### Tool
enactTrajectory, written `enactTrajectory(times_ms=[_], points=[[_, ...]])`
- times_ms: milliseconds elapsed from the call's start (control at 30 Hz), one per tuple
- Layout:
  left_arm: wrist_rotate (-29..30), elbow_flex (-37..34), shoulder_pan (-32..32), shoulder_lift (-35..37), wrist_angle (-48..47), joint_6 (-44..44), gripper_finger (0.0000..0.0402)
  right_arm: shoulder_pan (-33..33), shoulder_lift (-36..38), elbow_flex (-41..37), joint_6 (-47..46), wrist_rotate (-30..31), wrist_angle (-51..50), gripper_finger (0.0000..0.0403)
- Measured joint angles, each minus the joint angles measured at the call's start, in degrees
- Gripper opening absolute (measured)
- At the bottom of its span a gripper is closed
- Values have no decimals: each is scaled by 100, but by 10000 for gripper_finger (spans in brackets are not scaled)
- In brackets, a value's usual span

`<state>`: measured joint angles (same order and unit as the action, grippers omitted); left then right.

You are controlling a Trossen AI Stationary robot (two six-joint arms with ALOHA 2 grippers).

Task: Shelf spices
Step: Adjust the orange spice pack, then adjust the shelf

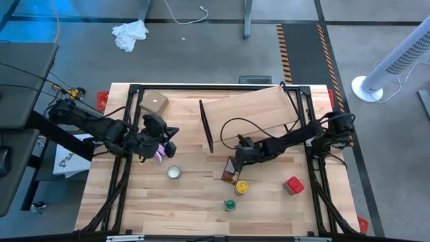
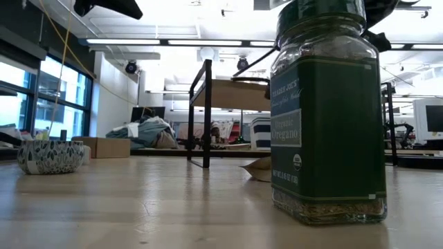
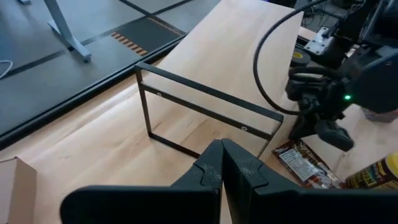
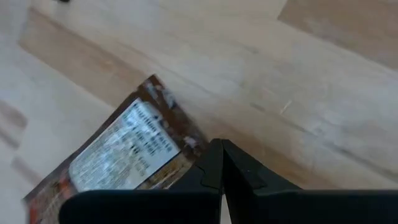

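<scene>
We see the right gripper near the middle of the high view, its fingers pressed together with nothing between them, poised just above the upper end of the flat brown printed packet. In the right wrist view the closed fingertips sit at the packet's edge; we cannot tell whether they touch it. The packet lies flat on the wooden table, just below and left of the shelf, whose light board fills the upper centre of the high view and looks tilted, its black end frame standing at the left. Directly below the packet, nearly touching it, stands the yellow-lidded jar, and below that, a little apart, the green-lidded jar, which looms large at the right of the low view as a dark green oregano jar. The red boxy container sits at the lower right of the high view, well apart from the right gripper. The left gripper hangs at the left centre, also closed on nothing, its fingers aimed toward the shelf's black frame. Beside it lies a pink packet, and just below that a pale round tin. A small cardboard box rests in the table's upper left corner. None of the four spices is on the shelf.
</scene>
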<state>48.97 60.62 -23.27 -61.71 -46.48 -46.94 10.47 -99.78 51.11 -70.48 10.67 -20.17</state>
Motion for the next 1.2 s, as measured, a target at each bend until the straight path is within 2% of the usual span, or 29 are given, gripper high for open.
enactTrajectory(times_ms=[133,367,533,667,767,833,933,1067,1200], points=[[-1,0,-11,0,-8,-76,0,97,-77,0,4,271,135,0],[-2,0,-9,0,-6,-98,0,395,-252,2,-168,-45,836,0],[-2,0,-11,0,0,-146,0,587,-235,13,-409,-196,944,0],[1,0,-9,0,2,-142,0,628,69,13,-384,24,922,0],[48,0,-9,0,5,-144,0,556,654,15,-187,342,763,0],[158,0,-9,-25,5,-142,0,503,1189,25,-48,509,326,0],[339,2,-9,-120,9,-144,0,452,2081,26,-81,838,-948,0],[391,4,-2,-349,5,-139,0,361,3139,26,-644,1448,-2965,0],[340,4,0,-571,6,-139,0,-93,3804,35,-1115,2116,-4511,0]])
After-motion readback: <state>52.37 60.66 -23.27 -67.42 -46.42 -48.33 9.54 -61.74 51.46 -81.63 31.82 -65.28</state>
